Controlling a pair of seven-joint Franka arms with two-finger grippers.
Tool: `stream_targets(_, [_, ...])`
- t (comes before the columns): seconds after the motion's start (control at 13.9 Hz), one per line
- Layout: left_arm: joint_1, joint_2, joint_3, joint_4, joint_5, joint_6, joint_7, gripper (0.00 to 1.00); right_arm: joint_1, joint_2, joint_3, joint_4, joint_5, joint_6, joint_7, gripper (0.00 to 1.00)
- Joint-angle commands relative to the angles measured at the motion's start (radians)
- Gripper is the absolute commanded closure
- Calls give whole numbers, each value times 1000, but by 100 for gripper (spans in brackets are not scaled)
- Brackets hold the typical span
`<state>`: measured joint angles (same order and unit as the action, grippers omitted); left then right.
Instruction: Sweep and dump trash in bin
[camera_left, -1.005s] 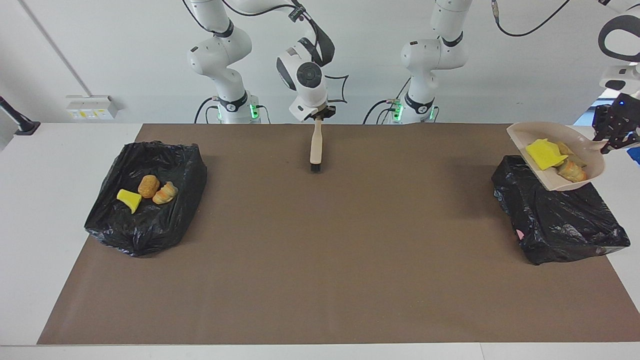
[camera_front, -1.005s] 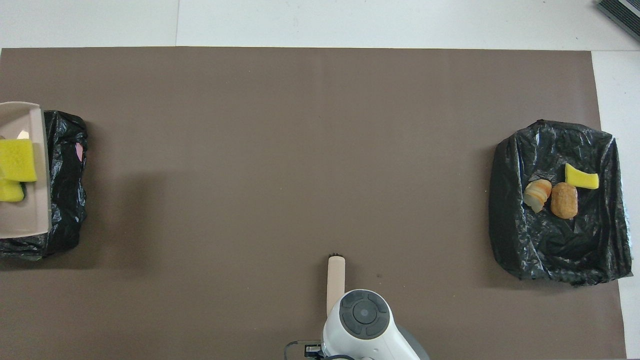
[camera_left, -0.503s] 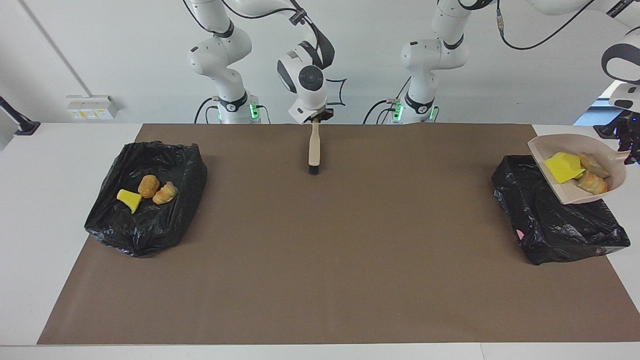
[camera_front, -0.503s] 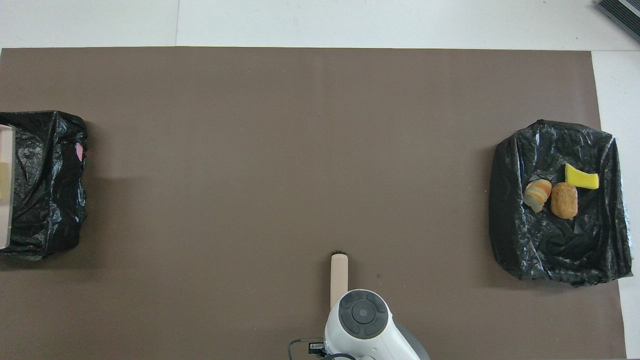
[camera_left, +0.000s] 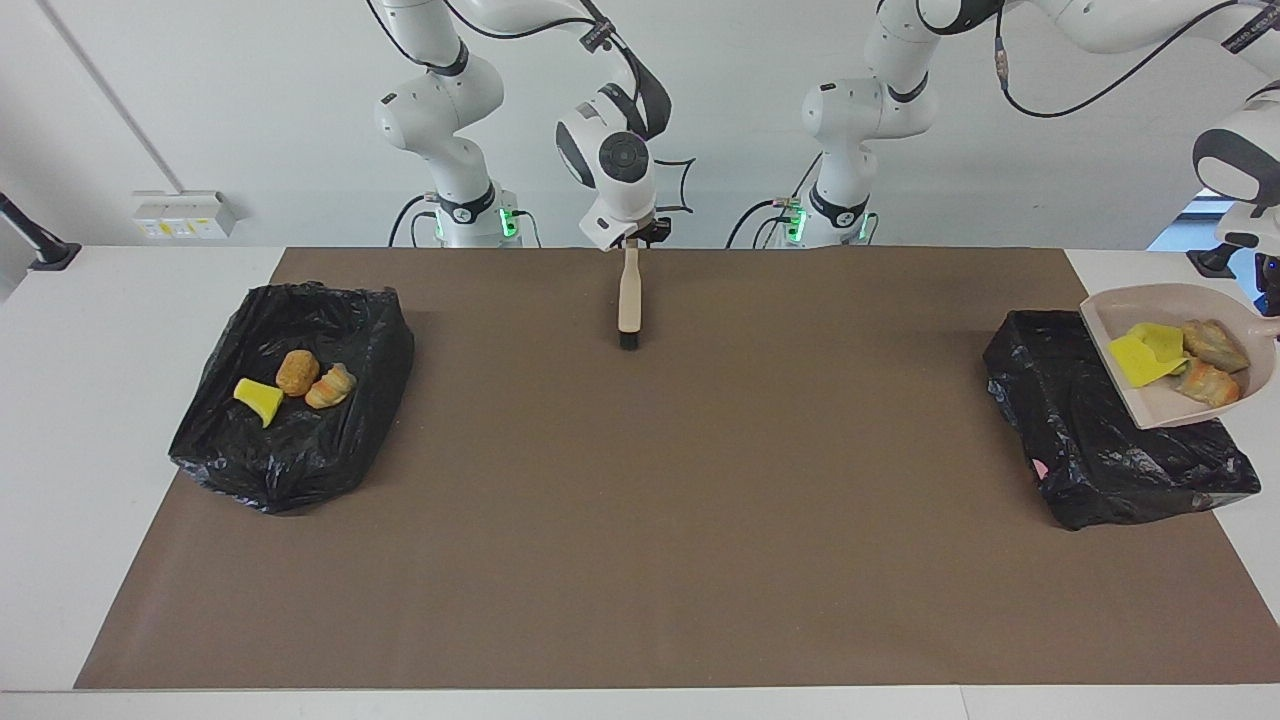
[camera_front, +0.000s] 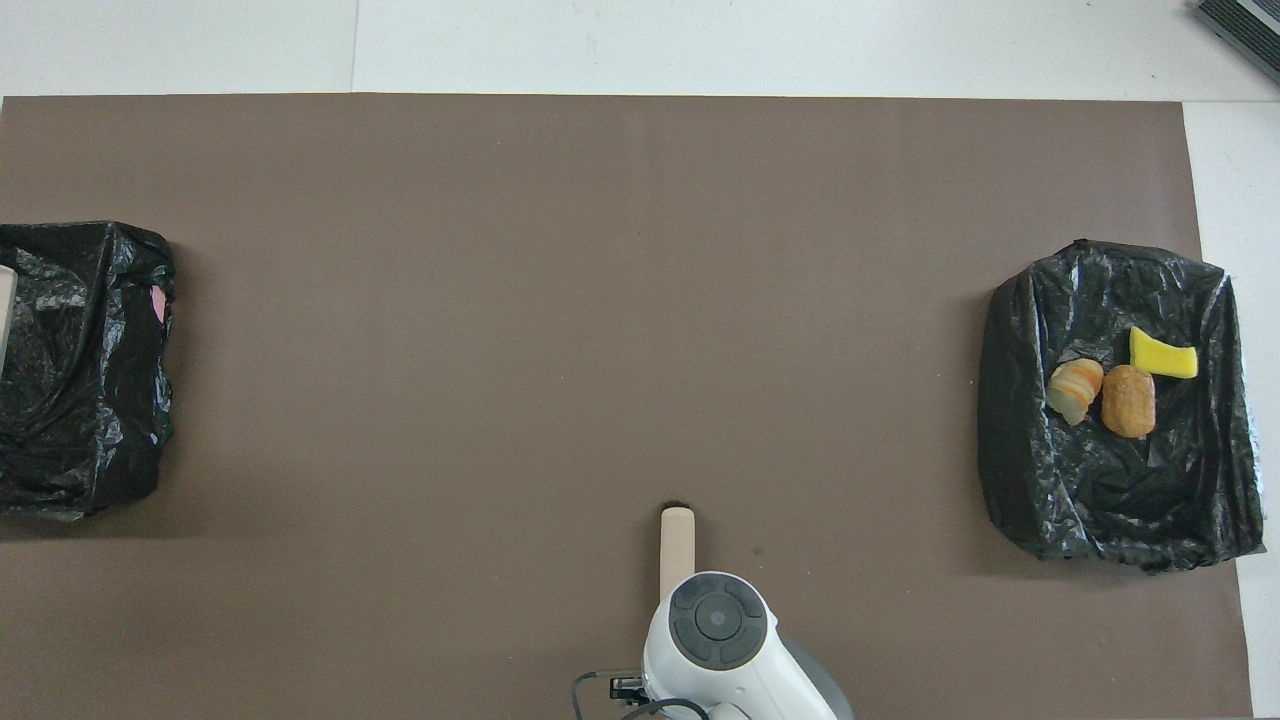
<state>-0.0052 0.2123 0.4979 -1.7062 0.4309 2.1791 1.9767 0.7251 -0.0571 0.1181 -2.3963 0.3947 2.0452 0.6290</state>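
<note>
A beige dustpan (camera_left: 1150, 405) hangs tilted over the black-lined bin (camera_left: 1100, 450) at the left arm's end of the table. It carries trash: yellow sponge chunks (camera_left: 1145, 352) and tan bread pieces (camera_left: 1205, 365). My left gripper (camera_left: 1270, 300), at the picture's edge, is shut on the pan's handle. In the overhead view only a sliver of the dustpan (camera_front: 4, 300) shows over that bin (camera_front: 80, 370). My right gripper (camera_left: 630, 240) is at the top of the brush (camera_left: 630, 300), whose bristles rest on the mat near the robots; the brush handle (camera_front: 676, 545) also shows in the overhead view.
A second black-lined bin (camera_left: 290, 450) at the right arm's end holds a yellow chunk (camera_left: 258, 398), a round bread piece (camera_left: 297, 371) and a croissant-like piece (camera_left: 331, 386). A brown mat (camera_left: 640, 520) covers the table between the bins.
The left gripper has carried the dustpan outward toward the table's end and lower over the bin, almost out of the overhead view. The right wrist has barely moved.
</note>
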Motion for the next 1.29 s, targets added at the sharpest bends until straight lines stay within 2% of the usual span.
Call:
stream_targets(0.0, [-9,-11,-12,-26,93,33,-47,100,-47,60,-2,107,-74,-19,-28,0])
stream_targets(0.36, [-10,-33,-44,-90,258,62,-185,100,-137,66,-2,210,-207,-16,-38,0])
stream_targets(0.65, [-10,-36,-70,-98,385,59,-282,100,-219,66,-3,267,-284,-16,-64,0])
stream_targets(1.01, [-21,-54,-82,-98,558,2,-375,100,-315,68,-2,324,-411,-10,-123,0])
stream_targets(1.22, [-21,-60,-102,-96,647,-33,-441,100,-383,83,-2,394,-479,-16,-207,0])
